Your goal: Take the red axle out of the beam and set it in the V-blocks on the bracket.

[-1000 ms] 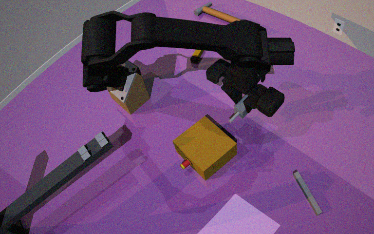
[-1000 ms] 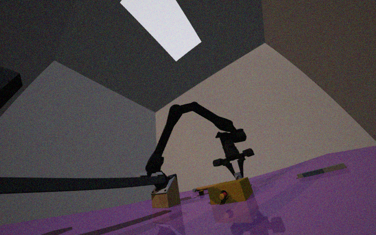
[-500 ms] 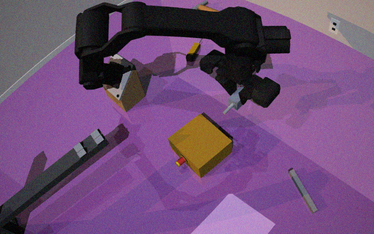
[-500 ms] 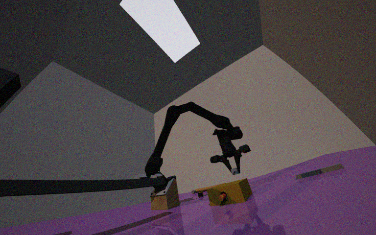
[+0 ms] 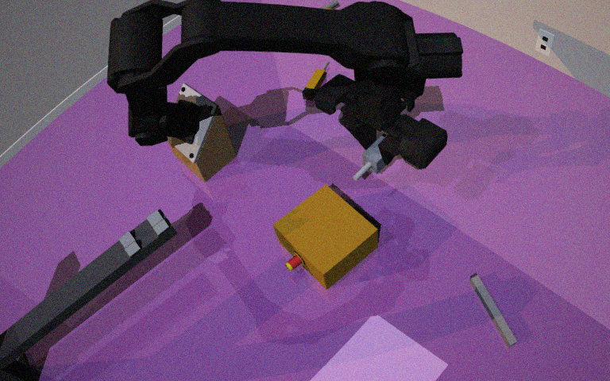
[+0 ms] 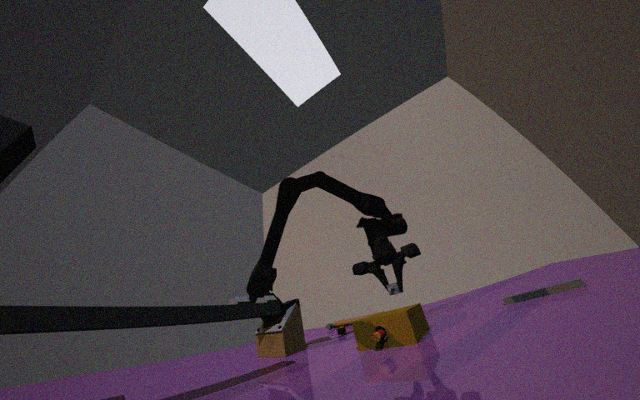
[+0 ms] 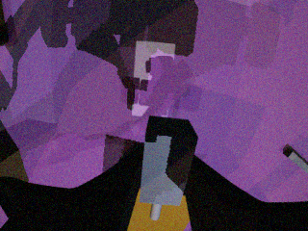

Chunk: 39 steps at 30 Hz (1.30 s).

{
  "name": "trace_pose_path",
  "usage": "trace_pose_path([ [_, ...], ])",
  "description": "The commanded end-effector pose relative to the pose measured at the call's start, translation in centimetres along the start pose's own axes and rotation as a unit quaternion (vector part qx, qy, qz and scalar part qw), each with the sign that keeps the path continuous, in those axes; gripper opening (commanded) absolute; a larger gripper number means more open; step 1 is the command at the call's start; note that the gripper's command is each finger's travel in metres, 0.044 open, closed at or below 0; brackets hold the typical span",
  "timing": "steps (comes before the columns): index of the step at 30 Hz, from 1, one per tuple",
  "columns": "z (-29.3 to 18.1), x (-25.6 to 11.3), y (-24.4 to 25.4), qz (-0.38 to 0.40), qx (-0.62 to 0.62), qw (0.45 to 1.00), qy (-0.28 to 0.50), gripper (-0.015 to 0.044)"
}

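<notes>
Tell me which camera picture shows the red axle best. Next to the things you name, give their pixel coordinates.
The top view: the red axle (image 5: 294, 262) (image 6: 377, 334) pokes out of the side of the yellow block (image 5: 326, 228) (image 6: 401, 325), its red side and yellow tip clearly lit. The exterior view shows only a small, dim reddish end at the block's shadowed opening. The wrist view shows none of it.

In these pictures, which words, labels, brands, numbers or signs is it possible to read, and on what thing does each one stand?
There are none to read: no word, brand, number or sign shows on the arm, the gripper, the beam or the bracket.
The wall outlet shows only two dark marks, no lettering.
The images are grainy and dark, so very small print cannot be ruled out.
</notes>
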<state>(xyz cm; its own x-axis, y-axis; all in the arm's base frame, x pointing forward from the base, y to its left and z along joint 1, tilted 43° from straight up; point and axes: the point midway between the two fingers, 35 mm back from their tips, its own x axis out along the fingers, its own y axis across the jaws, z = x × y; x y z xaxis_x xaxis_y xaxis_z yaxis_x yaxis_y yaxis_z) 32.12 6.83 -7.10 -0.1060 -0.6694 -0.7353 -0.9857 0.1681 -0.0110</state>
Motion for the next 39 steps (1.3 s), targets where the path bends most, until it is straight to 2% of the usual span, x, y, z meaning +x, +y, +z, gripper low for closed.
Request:
trace_pose_path([
  [1, -0.2, -0.1, 0.8, -0.001, 0.001, 1.0, -0.002, 0.0],
  [39, -0.2, 5.8, 0.6, -0.001, 0.002, 1.0, -0.001, 0.0],
])
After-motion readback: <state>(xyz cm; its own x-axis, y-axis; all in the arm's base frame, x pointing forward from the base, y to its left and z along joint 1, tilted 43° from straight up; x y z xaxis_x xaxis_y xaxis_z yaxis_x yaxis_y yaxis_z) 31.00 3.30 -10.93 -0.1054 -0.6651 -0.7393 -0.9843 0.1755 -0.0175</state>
